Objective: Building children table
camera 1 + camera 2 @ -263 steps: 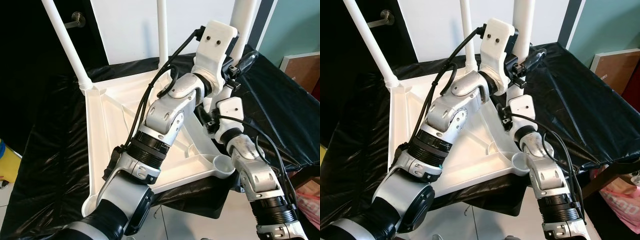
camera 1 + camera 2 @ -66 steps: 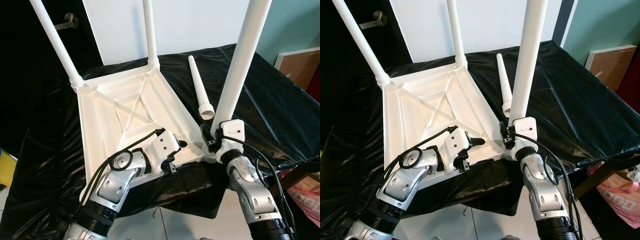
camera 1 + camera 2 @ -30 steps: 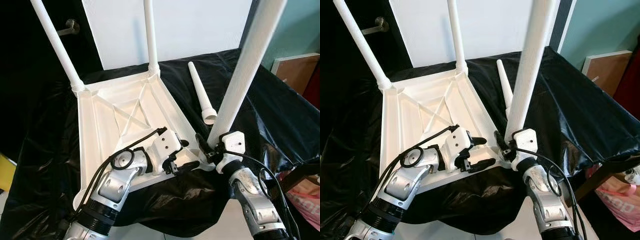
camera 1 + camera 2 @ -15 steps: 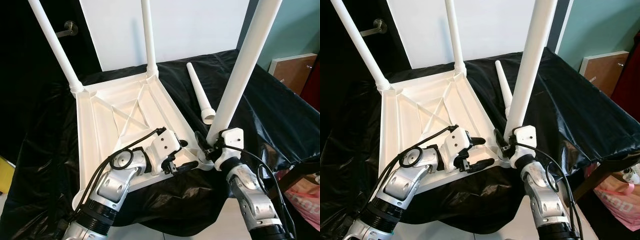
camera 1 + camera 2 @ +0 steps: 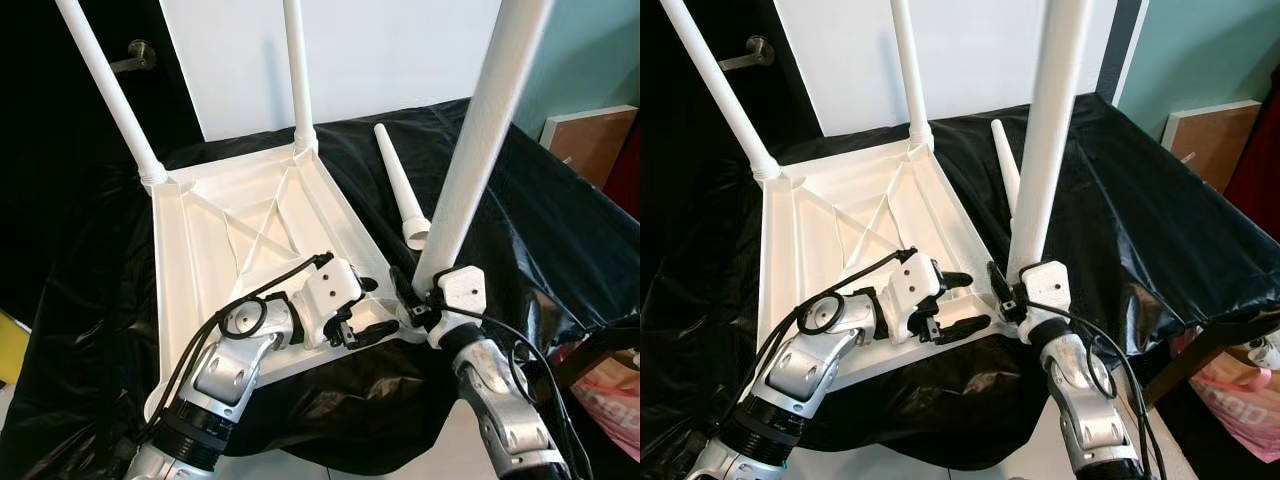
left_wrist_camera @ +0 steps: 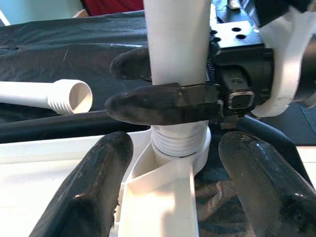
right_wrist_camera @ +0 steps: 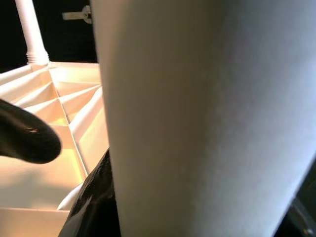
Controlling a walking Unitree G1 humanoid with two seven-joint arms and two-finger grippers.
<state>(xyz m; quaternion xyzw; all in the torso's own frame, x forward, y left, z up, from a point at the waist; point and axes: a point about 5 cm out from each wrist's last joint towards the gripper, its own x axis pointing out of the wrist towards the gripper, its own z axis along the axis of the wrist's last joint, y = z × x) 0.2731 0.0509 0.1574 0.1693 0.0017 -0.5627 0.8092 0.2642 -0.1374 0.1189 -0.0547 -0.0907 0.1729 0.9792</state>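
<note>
Smooth white plastic table point(image 5: 200, 250) and legs point(image 5: 478, 140); glossy, crinkled black plastic sheet point(image 5: 540, 210) beneath.

Silver-jointed robot arms with white wrist housings

Left arm point(image 5: 235, 365): black ribbed collar, looping black cable. Right arm point(image 5: 495, 395): thin black cables; both end in glossy black fingers point(image 6: 101, 185).

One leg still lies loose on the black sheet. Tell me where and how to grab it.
Grip the loose leg mid-shaft from above, fingers straddling it crosswise. It lies flat on the black sheet, tapering away from its threaded open end, which should probably stay bare for the tabletop socket.
</note>
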